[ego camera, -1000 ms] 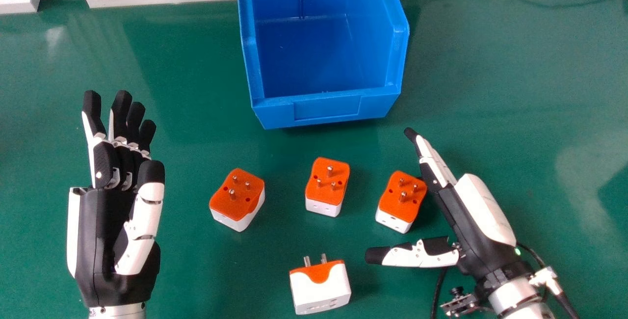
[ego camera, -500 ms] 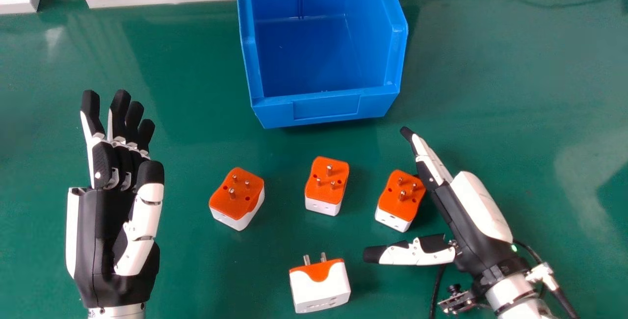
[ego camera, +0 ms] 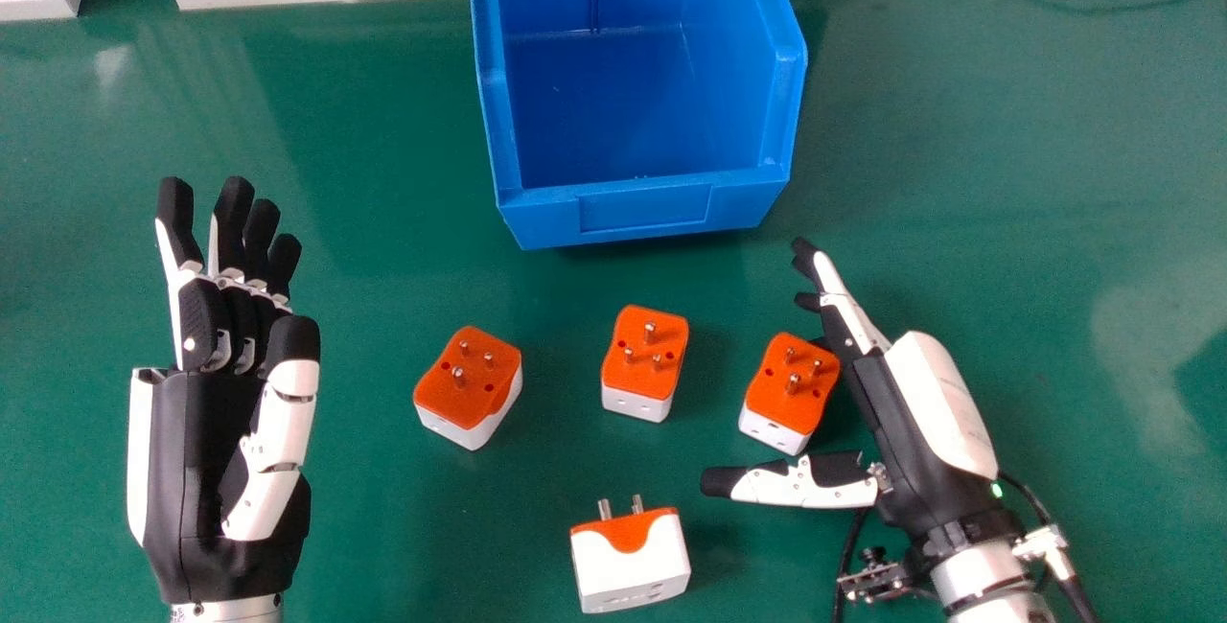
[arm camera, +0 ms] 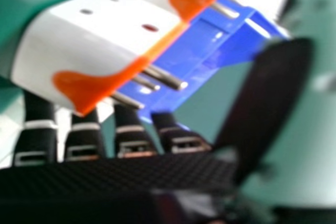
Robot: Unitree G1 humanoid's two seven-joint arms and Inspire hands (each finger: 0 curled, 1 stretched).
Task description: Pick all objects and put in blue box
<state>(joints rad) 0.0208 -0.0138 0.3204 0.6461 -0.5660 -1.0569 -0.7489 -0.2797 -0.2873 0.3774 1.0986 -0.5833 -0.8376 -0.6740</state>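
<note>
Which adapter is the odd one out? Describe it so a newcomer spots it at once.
Start at the blue box; before it stands a row of three pins-up adapters. The target adapter sits nearer the robot than that row. It alone lies with its pins pointing toward the box.

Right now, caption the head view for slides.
Black and white right robot hand, open beside one of four orange and white plug adapters, near a blue plastic box.

box [ego camera: 644, 208]: smooth plastic | plug adapters [ego camera: 628, 565]: plastic, metal pins [arm camera: 166, 77] (rather shiny) | table [ego camera: 997, 173]: smooth, glossy
</note>
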